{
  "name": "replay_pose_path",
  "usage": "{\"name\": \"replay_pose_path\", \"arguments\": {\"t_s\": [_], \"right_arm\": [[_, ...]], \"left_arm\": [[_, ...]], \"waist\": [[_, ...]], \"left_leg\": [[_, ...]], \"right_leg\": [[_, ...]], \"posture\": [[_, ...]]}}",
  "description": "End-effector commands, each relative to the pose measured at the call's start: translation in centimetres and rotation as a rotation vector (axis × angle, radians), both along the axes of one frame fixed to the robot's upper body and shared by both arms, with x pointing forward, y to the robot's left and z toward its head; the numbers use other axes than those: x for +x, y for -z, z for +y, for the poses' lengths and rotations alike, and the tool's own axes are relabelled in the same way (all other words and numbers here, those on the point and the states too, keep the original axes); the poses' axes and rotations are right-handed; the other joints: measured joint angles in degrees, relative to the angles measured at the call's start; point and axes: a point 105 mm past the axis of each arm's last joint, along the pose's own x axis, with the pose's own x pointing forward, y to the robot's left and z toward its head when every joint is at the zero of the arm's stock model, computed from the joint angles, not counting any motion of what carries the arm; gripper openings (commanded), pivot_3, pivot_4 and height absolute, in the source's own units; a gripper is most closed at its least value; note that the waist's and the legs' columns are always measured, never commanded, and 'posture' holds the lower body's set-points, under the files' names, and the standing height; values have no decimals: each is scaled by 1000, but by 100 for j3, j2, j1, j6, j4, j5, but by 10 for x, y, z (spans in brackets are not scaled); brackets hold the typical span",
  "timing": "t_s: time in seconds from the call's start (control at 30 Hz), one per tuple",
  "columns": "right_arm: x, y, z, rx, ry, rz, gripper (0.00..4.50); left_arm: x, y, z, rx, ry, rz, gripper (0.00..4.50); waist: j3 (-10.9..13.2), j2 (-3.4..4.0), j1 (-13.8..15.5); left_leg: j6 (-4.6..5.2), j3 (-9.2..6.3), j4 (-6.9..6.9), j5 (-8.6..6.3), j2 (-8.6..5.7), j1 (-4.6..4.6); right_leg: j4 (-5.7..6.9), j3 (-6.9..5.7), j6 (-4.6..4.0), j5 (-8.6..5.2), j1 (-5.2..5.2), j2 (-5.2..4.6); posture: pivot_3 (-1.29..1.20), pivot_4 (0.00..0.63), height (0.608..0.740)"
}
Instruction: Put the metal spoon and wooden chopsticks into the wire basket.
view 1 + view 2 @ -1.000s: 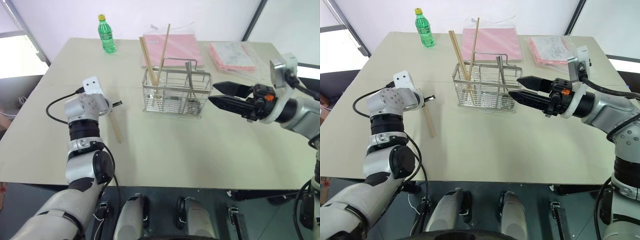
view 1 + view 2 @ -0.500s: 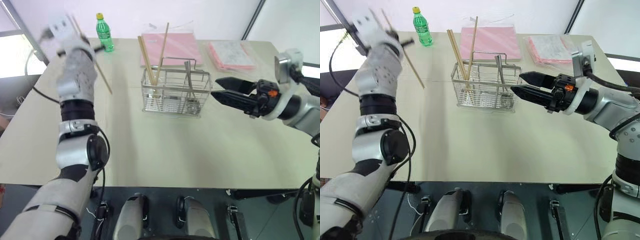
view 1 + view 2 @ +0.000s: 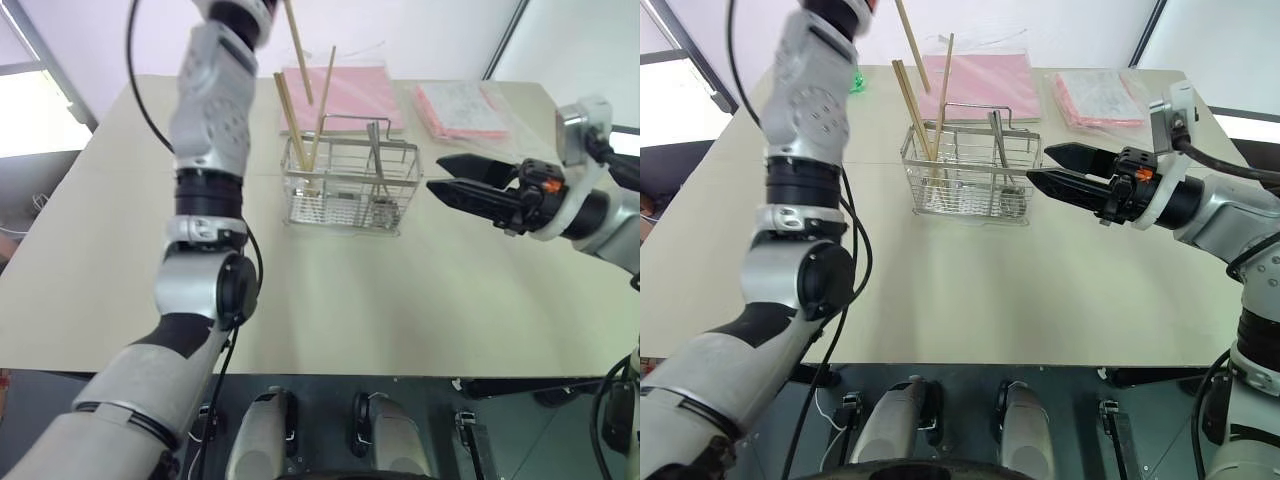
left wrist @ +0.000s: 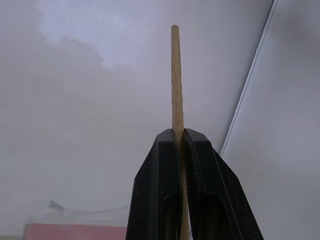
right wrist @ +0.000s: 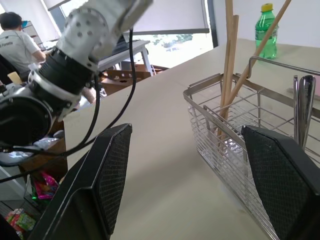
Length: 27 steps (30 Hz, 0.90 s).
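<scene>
Three chopsticks in basket: pale sticks [image 3: 292,120] stood leaning in the end compartment of the wire basket [image 3: 352,187] at 9 o'clock, tops fanned out above the rim.
Fourth chopstick: raised stick [image 4: 176,90] pinched in the left gripper [image 4: 181,137], hanging above the basket toward 11 o'clock, clear of the rim.
Left fingers: closed tight on the stick, which ran up past the tips.
Spoon: metal spoon [image 3: 1002,160] stood upright in the basket, in a compartment toward 3 o'clock, handle top near the loop handle.
Basket: sat on the beige table [image 3: 400,300], past its middle toward 12 o'clock.
Right gripper [image 3: 1048,166]: level, tips just beside the basket's 3 o'clock end; could not tell if touching.
Right fingers: spread apart, nothing between them.
Pink packets [image 3: 352,95]: flat on the table at 12 o'clock of the basket; a second stack [image 3: 462,108] at 2 o'clock.
Green bottle [image 5: 266,31]: upright beyond the basket in the right wrist view.
</scene>
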Motion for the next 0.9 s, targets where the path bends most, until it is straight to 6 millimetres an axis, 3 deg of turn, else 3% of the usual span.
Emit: {"name": "replay_pose_path", "arguments": {"t_s": [0.03,0.1,0.2,0.3,0.43,0.57,0.7,0.9], "right_arm": [[-9,-14,-5,0,24,-66,3602],[-9,-14,-6,5,37,-66,3602],[-8,-13,-7,9,47,-66,3602],[-6,-13,-6,15,51,-66,3602],[-3,-12,-5,20,53,-65,3602],[-1,-10,-4,12,47,-65,3602],[4,-4,-10,-44,56,-64,3602],[14,16,-25,-187,63,-60,3602]], "left_arm": [[-5,6,-15,86,4,-40,36],[-5,21,-24,146,16,-27,36],[-8,37,-31,206,7,-29,999],[-11,42,-34,193,23,-21,2527],[-17,35,-26,157,45,-15,4456],[-25,19,0,174,70,-7,4456],[-47,4,39,469,133,-41,4456],[-66,60,105,1004,86,95,4456]], "waist": [[0,-1,-9],[0,-1,-9],[0,0,-8],[0,0,-9],[0,0,-9],[0,1,-20],[2,6,-144],[-4,19,-157]], "left_leg": [[0,0,0,0,0,0],[1,0,0,0,1,-3],[2,-1,-1,-1,2,-2],[5,-3,-1,-3,3,-2],[5,-4,-1,-3,3,-4],[6,-6,-1,-4,4,-2],[4,-3,-7,-3,7,-2],[-20,4,-14,9,7,8]], "right_leg": [[0,0,0,0,-1,0],[0,0,0,0,-6,0],[0,0,-1,0,-4,0],[0,1,-1,0,-5,0],[0,0,-1,0,-7,0],[1,1,-1,0,-6,0],[5,5,-4,-2,-17,10],[-1,10,-4,-5,-7,12]], "posture": [[0,150,699],[0,150,699],[0,150,699],[0,150,699],[0,150,699],[0,150,699],[0,150,699],[0,150,699]]}}
